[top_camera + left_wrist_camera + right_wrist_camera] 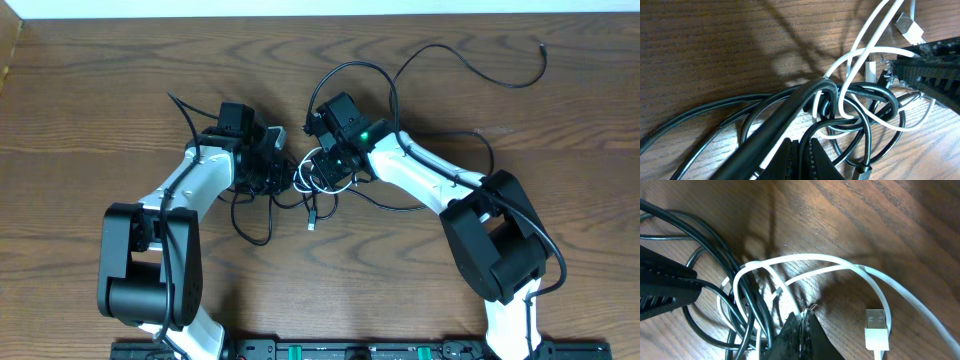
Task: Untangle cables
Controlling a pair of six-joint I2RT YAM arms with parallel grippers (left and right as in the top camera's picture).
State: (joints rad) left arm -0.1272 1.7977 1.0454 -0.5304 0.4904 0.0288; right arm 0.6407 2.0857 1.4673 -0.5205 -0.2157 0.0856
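The cables lie knotted together at the table's middle. The black cord (470, 55) runs from the knot to the far right; its loops (860, 92) wrap the white cord (865, 45), coiled small (318, 178). My left gripper (285, 178) is at the knot's left side, shut (802, 155) on a black cord strand that passes between its fingers. My right gripper (322, 172) faces it from the right, shut (802, 322), with a white cord (805, 257) strand running into its tips. The white USB plug (876, 330) lies loose beside it.
Bare brown wood table (100, 90) surrounds the knot. A black loop (255, 225) trails toward the front beside the left arm, and a small plug end (312, 222) lies just in front of the knot. The two grippers are a few centimetres apart.
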